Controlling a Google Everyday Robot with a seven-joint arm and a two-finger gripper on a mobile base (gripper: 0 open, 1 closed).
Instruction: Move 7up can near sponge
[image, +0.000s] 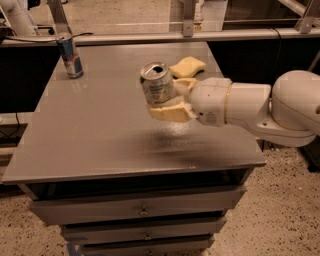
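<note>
The 7up can (156, 83), silver with green and white print and an open top, is held upright above the middle of the grey table (100, 135). My gripper (169, 98) comes in from the right and is shut on the can, with one pale finger (167, 112) under its front side and one behind it. The pale-yellow sponge (187, 66) lies flat on the table just behind and to the right of the can, partly hidden by the gripper.
A slim blue-and-silver can (69, 55) stands at the table's far left corner. The white arm (260, 107) reaches across the right edge. Drawers (142, 210) sit under the table top. A rail (200, 35) runs behind the table.
</note>
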